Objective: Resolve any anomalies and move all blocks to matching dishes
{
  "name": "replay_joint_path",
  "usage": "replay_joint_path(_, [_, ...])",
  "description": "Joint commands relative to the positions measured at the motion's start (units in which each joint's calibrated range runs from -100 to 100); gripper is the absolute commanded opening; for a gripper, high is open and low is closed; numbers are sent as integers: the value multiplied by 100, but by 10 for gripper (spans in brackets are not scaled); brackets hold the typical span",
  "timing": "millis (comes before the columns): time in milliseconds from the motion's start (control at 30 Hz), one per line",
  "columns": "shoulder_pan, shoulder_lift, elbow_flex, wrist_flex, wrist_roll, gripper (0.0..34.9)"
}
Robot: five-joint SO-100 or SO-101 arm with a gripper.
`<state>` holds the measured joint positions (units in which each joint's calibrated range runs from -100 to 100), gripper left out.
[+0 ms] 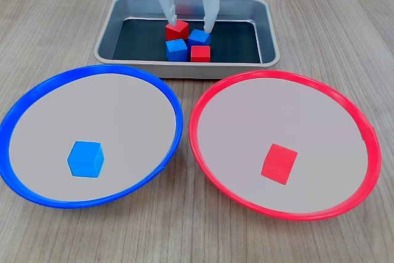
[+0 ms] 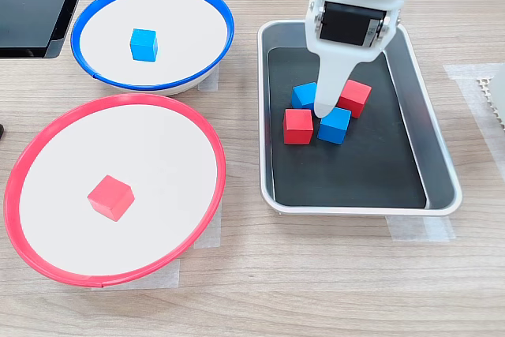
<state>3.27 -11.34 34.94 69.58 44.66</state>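
With four blocks bunched in tray (image 1: 271,35) | gripper (image 1: 189,24) open wide, empty, over the blocks (image 1: 177,29) | risk: fingertip nudges a block (image 1: 199,36)

First exterior view: low, close, facing the arm across both dishes, tray (image 1: 187,69) beyond by the fingers (image 1: 210,26).
Second exterior view: higher, steeply downward, side-on.
Shared: tray, both dishes.

Four blocks (image 1: 187,42) cluster in the tray (image 1: 120,18); each dish (image 1: 37,109) holds one.
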Motion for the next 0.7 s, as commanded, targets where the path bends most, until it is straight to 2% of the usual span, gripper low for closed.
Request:
replay_joint_path(0, [-200,-5,207,-185,10,180])
replay_joint_path(467, [-483,405,644,-755,-29,188])
replay_joint_path(600, [-558,464,708,-812,-44,164])
replay_joint_path(667, [-596,464,708,-821,-63,120])
